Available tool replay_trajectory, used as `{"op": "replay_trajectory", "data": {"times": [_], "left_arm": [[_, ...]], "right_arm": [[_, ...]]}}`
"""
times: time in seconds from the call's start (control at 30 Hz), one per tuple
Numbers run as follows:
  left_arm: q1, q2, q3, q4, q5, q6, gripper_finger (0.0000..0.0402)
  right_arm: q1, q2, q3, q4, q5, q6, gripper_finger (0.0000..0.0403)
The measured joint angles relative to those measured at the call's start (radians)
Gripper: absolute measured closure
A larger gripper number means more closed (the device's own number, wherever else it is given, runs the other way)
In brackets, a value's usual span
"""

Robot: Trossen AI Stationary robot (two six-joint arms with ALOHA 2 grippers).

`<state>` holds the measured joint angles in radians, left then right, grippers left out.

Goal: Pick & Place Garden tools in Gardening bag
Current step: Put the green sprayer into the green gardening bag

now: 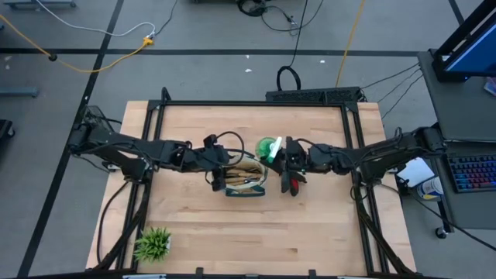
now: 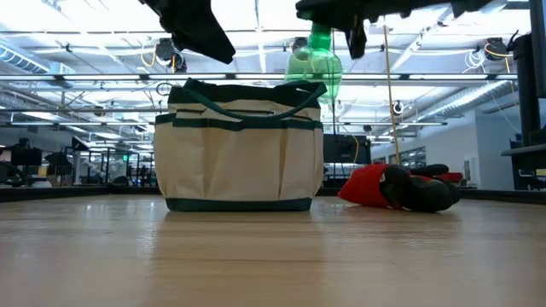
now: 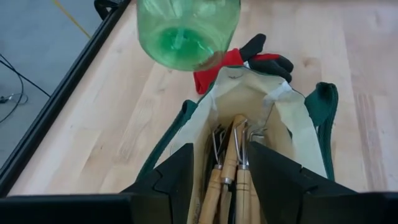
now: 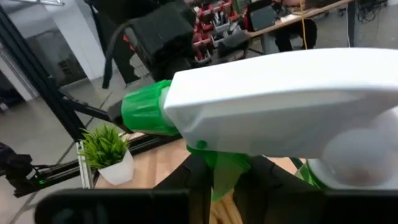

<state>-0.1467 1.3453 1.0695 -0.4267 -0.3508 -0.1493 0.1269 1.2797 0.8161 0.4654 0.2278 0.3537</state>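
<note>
The cream gardening bag (image 1: pixel 246 182) with green trim stands upright at the table's middle (image 2: pixel 239 145). Several wooden-handled tools (image 3: pixel 230 168) stand inside it. My left gripper (image 3: pixel 221 180) is open and hovers above the bag's left part (image 2: pixel 192 26), clear of its rim. My right gripper (image 1: pixel 282 155) is shut on the green spray bottle (image 2: pixel 314 60), which is in the air above the bag's right edge. The red-and-black gloves (image 1: pixel 293 184) lie on the table just right of the bag. My right gripper holds the spray bottle just under its white trigger head (image 4: pixel 280 106), with the green trigger part (image 4: pixel 227 171) between the two fingers. The fingers come about level from the table's right. The bottle hangs roughly upright, its base (image 3: pixel 186 31) down, lifted clear of bag and table.
A small potted green plant (image 1: pixel 153 244) stands near the table's near left corner. Black frame rails (image 1: pixel 147 147) run along the table's left, right and far edges. Bare wood lies in front of the bag.
</note>
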Motion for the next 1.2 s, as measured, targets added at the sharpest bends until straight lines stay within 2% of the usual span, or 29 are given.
{"op": "replay_trajectory", "data": {"times": [0.13, 0.33, 0.43, 0.6, 0.7, 0.9, 1.2], "left_arm": [[0.0, -0.008, 0.0, -0.009, -0.001, 0.0, 0.0243], [0.0, -0.007, 0.0, -0.02, -0.019, 0.0, 0.0243], [0.0, -0.007, 0.0, -0.02, -0.018, 0.0, 0.0243], [0.0, -0.007, 0.0, -0.02, -0.018, -0.003, 0.0243], [0.0, -0.01, 0.0, -0.027, -0.018, -0.003, 0.0243], [-0.001, -0.054, -0.002, -0.133, -0.019, -0.054, 0.0243], [-0.001, -0.148, -0.001, -0.169, -0.026, -0.09, 0.0243]], "right_arm": [[0.015, 0.0, 0.055, -0.052, -0.003, -0.033, 0.0366], [0.042, 0.001, 0.06, -0.035, -0.025, -0.048, 0.0363], [0.047, 0.034, 0.062, 0.01, -0.033, -0.049, 0.0365], [0.044, 0.122, 0.062, 0.16, -0.172, -0.03, 0.0364], [0.044, 0.185, 0.062, 0.222, -0.206, -0.016, 0.0363], [0.043, 0.271, 0.061, 0.315, -0.204, 0.032, 0.0365], [0.039, 0.39, 0.06, 0.458, -0.202, 0.067, 0.0364]]}}
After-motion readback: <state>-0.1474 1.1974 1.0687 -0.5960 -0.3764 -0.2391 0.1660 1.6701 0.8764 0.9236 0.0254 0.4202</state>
